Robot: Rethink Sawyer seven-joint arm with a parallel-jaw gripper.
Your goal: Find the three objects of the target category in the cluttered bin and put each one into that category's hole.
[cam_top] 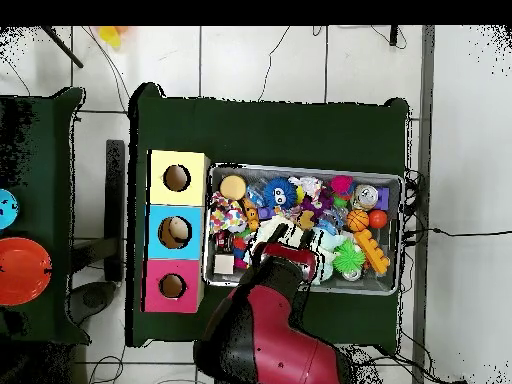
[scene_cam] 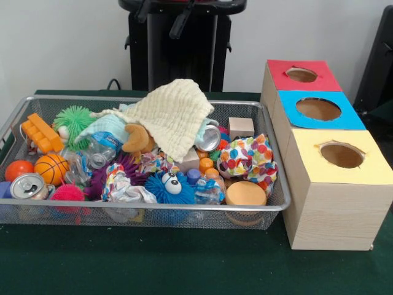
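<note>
A wire basket (scene_cam: 270,206) is sitting beside three boxes with holes (scene_cam: 341,155). A brown plush bear (scene_cam: 137,139) is lying half under a cream cloth (scene_cam: 174,115), hiding it. The gripper (scene_cam: 164,18) is hanging above, its fingers spread apart.

A bulky arm (cam_top: 265,335) is seen from overhead — glossy red shells, rounded, joined by black segments. From the front, a black pedestal (scene_cam: 179,46) is shown — boxy, with dark struts at the top.
</note>
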